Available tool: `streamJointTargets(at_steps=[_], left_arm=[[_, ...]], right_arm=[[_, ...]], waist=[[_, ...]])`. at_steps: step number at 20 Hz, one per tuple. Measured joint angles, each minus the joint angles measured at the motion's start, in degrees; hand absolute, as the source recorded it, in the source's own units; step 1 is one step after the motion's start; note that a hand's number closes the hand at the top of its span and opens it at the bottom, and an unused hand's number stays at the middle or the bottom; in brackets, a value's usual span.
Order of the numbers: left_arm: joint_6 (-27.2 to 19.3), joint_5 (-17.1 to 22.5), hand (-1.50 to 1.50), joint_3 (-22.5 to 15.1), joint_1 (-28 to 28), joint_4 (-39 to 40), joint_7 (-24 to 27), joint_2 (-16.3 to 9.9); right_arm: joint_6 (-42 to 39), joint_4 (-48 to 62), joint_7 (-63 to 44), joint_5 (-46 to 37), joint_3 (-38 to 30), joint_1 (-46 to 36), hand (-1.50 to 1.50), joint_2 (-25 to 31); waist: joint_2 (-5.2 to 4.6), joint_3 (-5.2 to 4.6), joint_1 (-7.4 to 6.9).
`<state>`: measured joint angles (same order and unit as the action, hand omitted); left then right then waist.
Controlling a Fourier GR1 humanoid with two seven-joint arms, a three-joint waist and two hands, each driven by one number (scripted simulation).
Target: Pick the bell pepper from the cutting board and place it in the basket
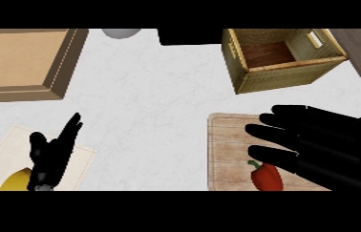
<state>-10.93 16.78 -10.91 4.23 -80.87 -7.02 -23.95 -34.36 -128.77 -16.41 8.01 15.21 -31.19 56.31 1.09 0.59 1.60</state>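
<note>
- The counter (155, 97) is a pale, faintly marbled white surface that fills the view, and everything else lies on it.
- The right hand (310, 140) is a large black shape over the right part of the cutting board, fingers straight and spread, pointing left across the board; it holds nothing, and its lowest finger ends just above the bell pepper's stem.
- The wooden tray (42, 64), light brown with a raised bevelled rim, sits well to the left of the cutting board and further back, cut by the view's left edge.
- The basket (282, 68), a squarish box of yellow-green woven slats with a reddish-brown floor, stands just behind the cutting board, open at the top and empty inside.
- The cutting board (229, 145) is pale wood with visible grain and rounded corners, at the lower right of the counter.
- The left hand (49, 152) shows far left of the cutting board, black, fingers straight and pressed close together, pointing up and to the right, resting.
- A cream placemat (14, 145) lies under that hand, with a yellow banana (14, 181) at its lower edge.
- The bell pepper (268, 176), red and glossy with a green stem, lies on the cutting board's near part, untouched.
- A grey round object (121, 32) shows at the far edge, behind and left of the cutting board.
</note>
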Motion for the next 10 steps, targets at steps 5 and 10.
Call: streamJointTargets(at_steps=[5,10], left_arm=[[0.05,-0.43,0.00,0.06,0.14,-0.40,-0.66,0.05],[-0.32,-1.39,0.00,-0.32,-0.09,-0.80,-1.16,0.98]], right_arm=[[-10.68,2.22,0.15,7.76,-4.96,-2.74,-1.50,9.32],[-17.71,4.48,1.54,11.71,-9.33,-3.71,-1.50,14.44]], waist=[[-0.23,-0.02,-0.35],[-0.38,0.05,-0.80]])
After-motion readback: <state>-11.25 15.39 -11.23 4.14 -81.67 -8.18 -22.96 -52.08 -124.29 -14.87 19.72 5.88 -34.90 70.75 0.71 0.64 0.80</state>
